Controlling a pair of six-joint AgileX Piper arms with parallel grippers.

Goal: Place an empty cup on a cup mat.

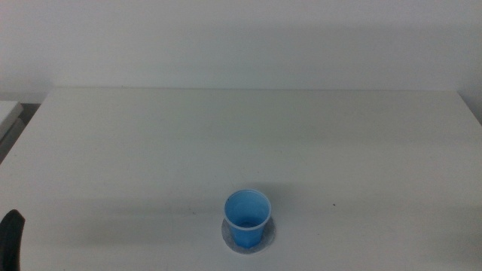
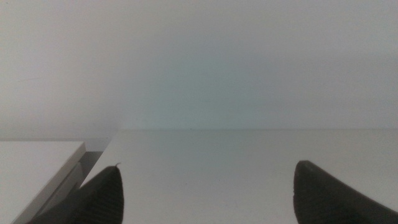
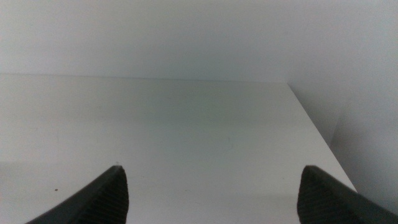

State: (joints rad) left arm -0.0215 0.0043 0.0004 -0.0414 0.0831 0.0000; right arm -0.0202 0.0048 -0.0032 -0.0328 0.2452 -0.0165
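The bright blue cup (image 1: pixel 248 217) stands upright and empty on the round speckled grey cup mat (image 1: pixel 229 237) near the table's front edge, in the middle view only. My left gripper (image 2: pixel 208 190) is open and empty, waiting at the front left; one dark jaw tip shows in the middle view (image 1: pixel 10 239). My right gripper (image 3: pixel 214 190) is open and empty and looks out over bare table; it is out of the middle view. Neither wrist view shows the cup or the mat.
The white table (image 1: pixel 248 143) stretches back to a plain wall. A second pale surface (image 1: pixel 7 113) adjoins the table's left side, also seen in the left wrist view (image 2: pixel 37 168). The table's right edge (image 3: pixel 317 137) shows in the right wrist view.
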